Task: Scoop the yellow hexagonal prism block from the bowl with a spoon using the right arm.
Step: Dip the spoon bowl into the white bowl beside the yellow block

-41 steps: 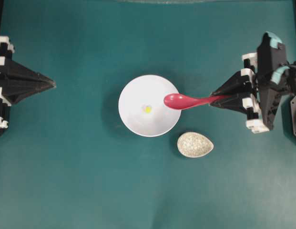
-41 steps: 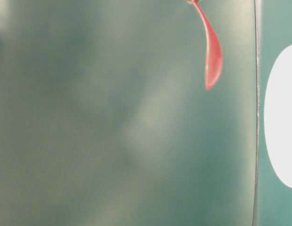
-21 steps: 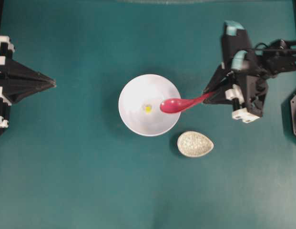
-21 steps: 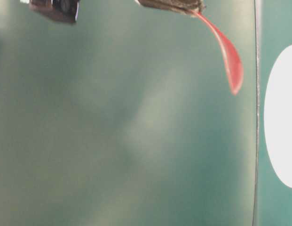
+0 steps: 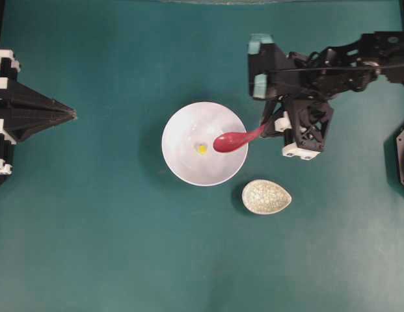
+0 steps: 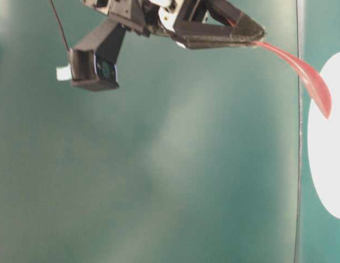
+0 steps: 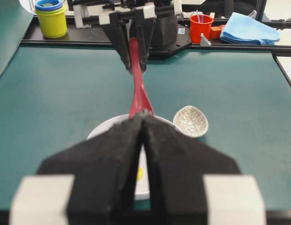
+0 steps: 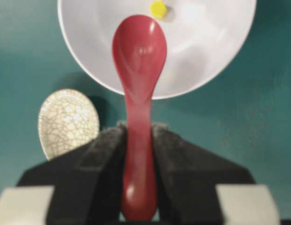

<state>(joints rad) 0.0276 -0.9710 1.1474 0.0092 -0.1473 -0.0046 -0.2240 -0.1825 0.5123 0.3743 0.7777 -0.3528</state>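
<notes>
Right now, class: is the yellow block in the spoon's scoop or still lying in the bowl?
Still in the bowl. The yellow block lies on its floor, just beyond the tip of the spoon, whose scoop is empty in the right wrist view.

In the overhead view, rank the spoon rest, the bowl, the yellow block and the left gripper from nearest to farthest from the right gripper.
From the right gripper, which holds the spoon:
1. Bowl: its near rim lies just left.
2. Spoon rest: below the gripper.
3. Yellow block: at the bowl's middle, about as far as the rest; too close to call.
4. Left gripper: far left edge.
</notes>
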